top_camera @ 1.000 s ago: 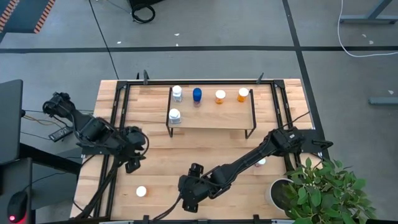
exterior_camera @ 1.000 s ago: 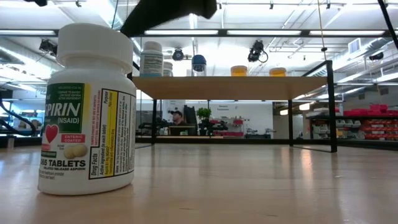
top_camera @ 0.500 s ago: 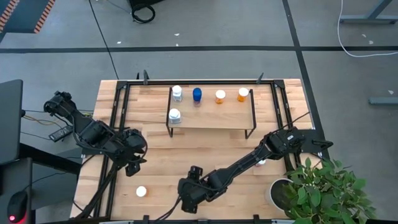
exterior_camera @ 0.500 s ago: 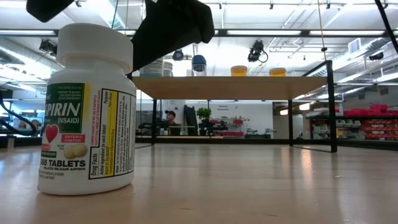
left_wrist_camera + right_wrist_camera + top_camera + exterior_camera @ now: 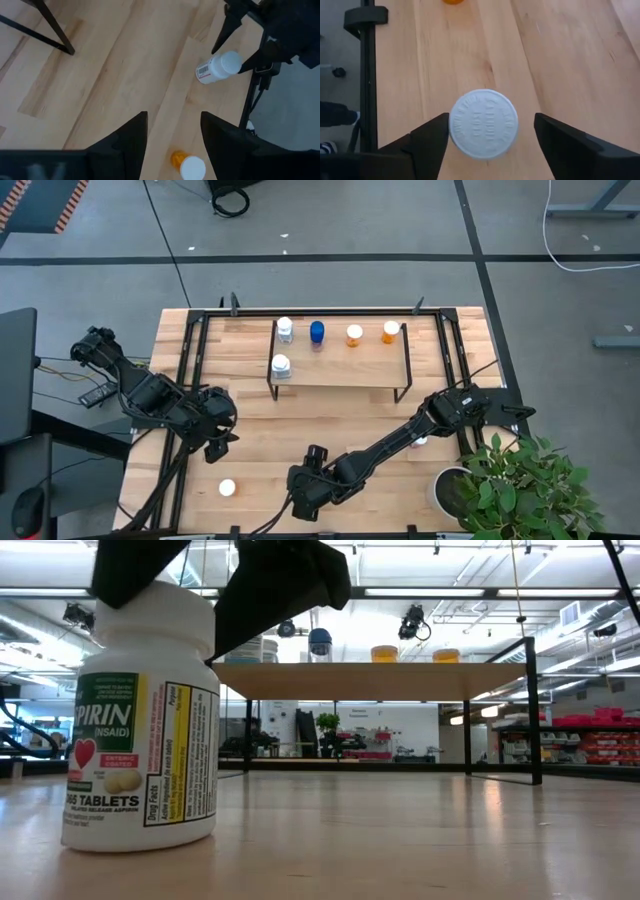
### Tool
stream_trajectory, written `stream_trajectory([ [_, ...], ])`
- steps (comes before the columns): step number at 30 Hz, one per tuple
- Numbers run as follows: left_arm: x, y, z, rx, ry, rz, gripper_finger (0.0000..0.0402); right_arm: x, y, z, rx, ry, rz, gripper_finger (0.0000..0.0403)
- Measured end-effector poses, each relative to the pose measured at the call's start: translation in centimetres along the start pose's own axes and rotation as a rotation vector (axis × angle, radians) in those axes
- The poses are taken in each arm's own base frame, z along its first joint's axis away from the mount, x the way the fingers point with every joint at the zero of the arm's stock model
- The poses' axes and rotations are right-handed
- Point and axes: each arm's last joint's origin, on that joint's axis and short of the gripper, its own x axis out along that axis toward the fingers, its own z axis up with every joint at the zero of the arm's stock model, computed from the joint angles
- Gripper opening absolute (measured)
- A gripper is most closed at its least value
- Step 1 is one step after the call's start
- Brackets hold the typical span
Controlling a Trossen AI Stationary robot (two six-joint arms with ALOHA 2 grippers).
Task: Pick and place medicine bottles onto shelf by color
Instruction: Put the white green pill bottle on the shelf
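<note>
A white aspirin bottle [image 5: 140, 720] stands upright on its base near the table's near edge, hidden under my right gripper [image 5: 303, 495] in the high view. The right gripper [image 5: 490, 120] is open and points down, one finger on either side of the bottle's white cap [image 5: 483, 131]; no contact shows. My left gripper [image 5: 172, 135] is open above bare table at the left [image 5: 212, 442], near an orange white-capped bottle [image 5: 187, 166] that stands alone [image 5: 228, 488]. The shelf [image 5: 340, 370] carries two white bottles, a blue one [image 5: 317, 332] and two orange ones.
A pinkish bottle [image 5: 421, 441] lies on the table partly under the right arm. A potted plant [image 5: 510, 480] fills the near right corner. Black rails run along the table's edges. Open tabletop lies between the shelf's legs and the near edge.
In the low view my right gripper has come down from above the aspirin bottle, so its two open fingers now stand on either side of the cap. The bottle has stayed in place.
</note>
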Motion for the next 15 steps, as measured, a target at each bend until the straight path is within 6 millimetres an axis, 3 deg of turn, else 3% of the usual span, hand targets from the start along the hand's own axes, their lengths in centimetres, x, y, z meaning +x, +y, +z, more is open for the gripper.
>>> stream_trajectory([
  [10,0.00,0.02,0.00,0.002,-0.002,0.003,0.0177,-0.01,-0.04,-0.04,-0.005,0.005,-0.004,0.0216],
  [15,0.00,0.02,0.00,0.002,-0.003,0.004,0.0174,-0.01,-0.04,-0.04,-0.005,0.004,-0.004,0.0212],
])
